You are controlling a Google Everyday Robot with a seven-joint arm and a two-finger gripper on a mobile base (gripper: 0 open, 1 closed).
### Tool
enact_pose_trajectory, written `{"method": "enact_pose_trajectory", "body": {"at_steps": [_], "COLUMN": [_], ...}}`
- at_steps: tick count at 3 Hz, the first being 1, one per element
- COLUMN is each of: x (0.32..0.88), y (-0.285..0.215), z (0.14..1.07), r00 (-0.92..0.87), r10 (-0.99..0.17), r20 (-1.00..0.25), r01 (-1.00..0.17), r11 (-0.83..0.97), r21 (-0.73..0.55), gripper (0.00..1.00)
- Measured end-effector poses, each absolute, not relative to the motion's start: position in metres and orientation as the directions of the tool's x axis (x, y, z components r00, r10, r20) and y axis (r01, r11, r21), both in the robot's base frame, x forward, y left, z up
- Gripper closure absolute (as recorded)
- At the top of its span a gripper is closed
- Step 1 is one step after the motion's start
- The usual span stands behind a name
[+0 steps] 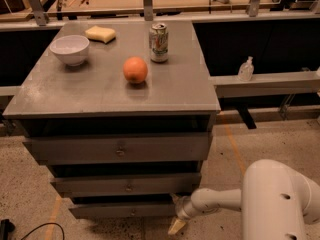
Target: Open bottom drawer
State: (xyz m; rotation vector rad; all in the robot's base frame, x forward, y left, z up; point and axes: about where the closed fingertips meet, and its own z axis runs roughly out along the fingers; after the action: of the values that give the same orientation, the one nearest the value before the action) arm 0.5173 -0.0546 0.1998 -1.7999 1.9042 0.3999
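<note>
A grey metal cabinet with three stacked drawers stands in the middle of the camera view. The bottom drawer is the slimmest front, low near the floor, with a small round knob at its centre. It stands slightly out from the cabinet. My gripper is at the end of the white arm, low at the right end of the bottom drawer, right by its corner. A pale fingertip points down toward the floor.
On the cabinet top sit a white bowl, a yellow sponge, a soda can and an orange. A grey shelf with a small clear bottle runs to the right. A black cable lies on the speckled floor.
</note>
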Motion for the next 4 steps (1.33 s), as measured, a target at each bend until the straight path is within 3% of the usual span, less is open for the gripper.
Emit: {"method": "enact_pose_trajectory", "body": {"at_steps": [3, 4], "x": [0.5257, 0.5256], "y": [-0.0500, -0.0500], "z": [0.1897, 0.1897], "r00": [-0.017, -0.017], "r10": [-0.833, -0.833], "r20": [-0.552, -0.552], "r01": [-0.995, -0.995], "r11": [0.067, 0.067], "r21": [-0.071, -0.071], "gripper": [0.83, 1.00]}}
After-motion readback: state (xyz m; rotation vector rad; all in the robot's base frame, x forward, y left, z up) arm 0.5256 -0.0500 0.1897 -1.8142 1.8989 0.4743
